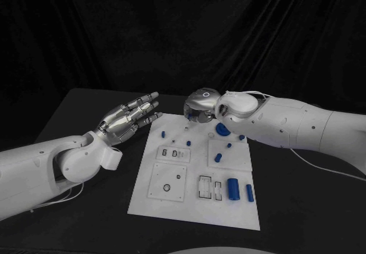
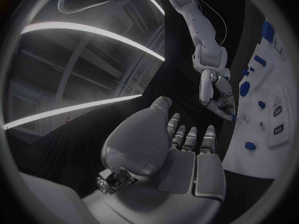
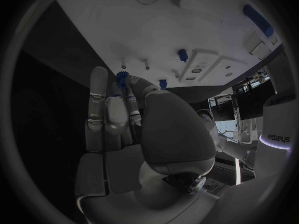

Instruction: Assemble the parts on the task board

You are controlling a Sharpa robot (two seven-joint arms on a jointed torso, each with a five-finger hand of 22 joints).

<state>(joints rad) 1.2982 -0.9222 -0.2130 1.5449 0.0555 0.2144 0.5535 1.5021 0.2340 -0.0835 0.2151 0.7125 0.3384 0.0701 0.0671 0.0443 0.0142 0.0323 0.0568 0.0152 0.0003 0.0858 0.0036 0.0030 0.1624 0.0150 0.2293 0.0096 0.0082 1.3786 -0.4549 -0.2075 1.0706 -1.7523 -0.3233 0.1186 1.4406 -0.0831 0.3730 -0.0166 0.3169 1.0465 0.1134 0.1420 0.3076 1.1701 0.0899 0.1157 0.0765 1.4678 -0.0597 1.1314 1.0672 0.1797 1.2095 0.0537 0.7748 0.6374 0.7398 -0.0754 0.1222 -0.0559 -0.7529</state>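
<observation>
White and flat, the task board lay in the middle of the black table, its near edge toward the robot. Two long blue cylinders lay side by side near the board's near right corner, the right one slimmer. Just beside them, toward the board's middle, were rectangular slots. A round recess sat in a square plate by the near left edge. Further up, a short blue peg rested near the right edge, with smaller blue pieces beyond it and a wider blue round part near the far right corner. A small blue stud stood near the far left edge.

The left hand hovered over the table just off the board's far left corner, fingers spread and straight, holding nothing; the left wrist view showed the same bare, extended fingers.

The right hand hung over the board's far edge, fingers curled downward. In the right wrist view it pinched a small blue toothed gear between its fingertips, close above the board's surface near two thin pins.
</observation>
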